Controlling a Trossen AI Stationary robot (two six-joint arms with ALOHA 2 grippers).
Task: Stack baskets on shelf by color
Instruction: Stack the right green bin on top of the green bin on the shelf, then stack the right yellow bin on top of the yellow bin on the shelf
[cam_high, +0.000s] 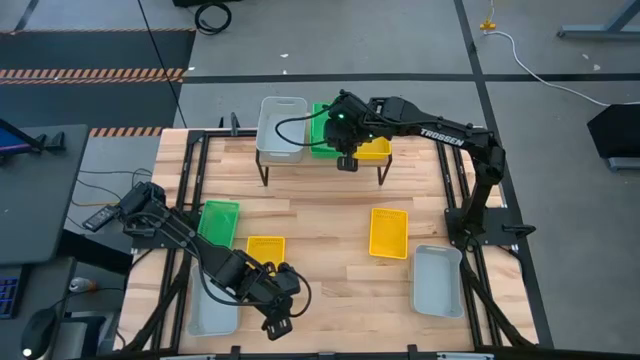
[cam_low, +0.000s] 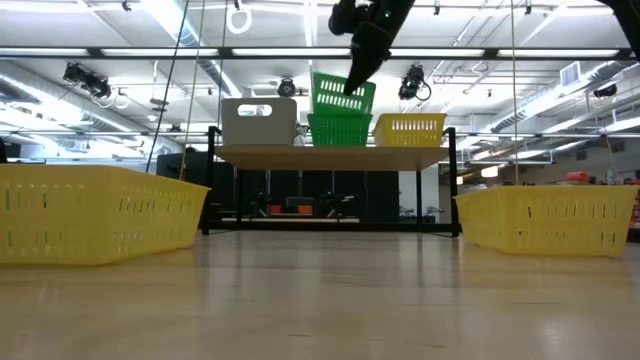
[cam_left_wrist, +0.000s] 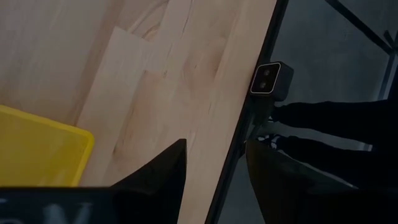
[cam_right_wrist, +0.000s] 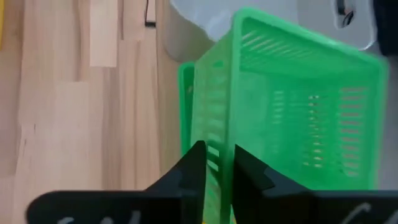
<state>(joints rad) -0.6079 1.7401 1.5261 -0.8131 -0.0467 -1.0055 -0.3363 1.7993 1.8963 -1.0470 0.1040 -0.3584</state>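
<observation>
Right gripper (cam_high: 346, 150) over the shelf (cam_high: 322, 161) at 12 o'clock on the table (cam_high: 320, 260), fingers (cam_right_wrist: 194, 171) pinched nearly shut on the rim of a green basket (cam_low: 343, 94). That basket hangs tilted above a second green basket (cam_low: 339, 128) sitting mid-shelf — in the low view its lower edge looks to touch or sit just inside the one below, cannot tell which. Right wrist view shows the held wall between the two fingers, with the lower green one just behind.

Shelf row in the low view: grey basket (cam_low: 259, 121) on the 9 o'clock end, green in the middle, yellow basket (cam_low: 410, 129) on the 3 o'clock end, all upright on the plank.

Left gripper (cam_high: 277, 322) waits near the table's 6 o'clock edge, fingers (cam_left_wrist: 163, 171) parted with nothing between them — left wrist view shows bare wood and a yellow corner.

On the table itself:
- third green basket (cam_high: 219, 222) at 9 o'clock
- small yellow basket (cam_high: 265, 250) just beside it toward the table's middle
- another yellow basket (cam_high: 389, 232) at 4 o'clock
- grey basket at right (cam_high: 438, 281) at 5 o'clock
- grey basket at left (cam_high: 212, 310) at 7 o'clock, partly under the left arm.
</observation>
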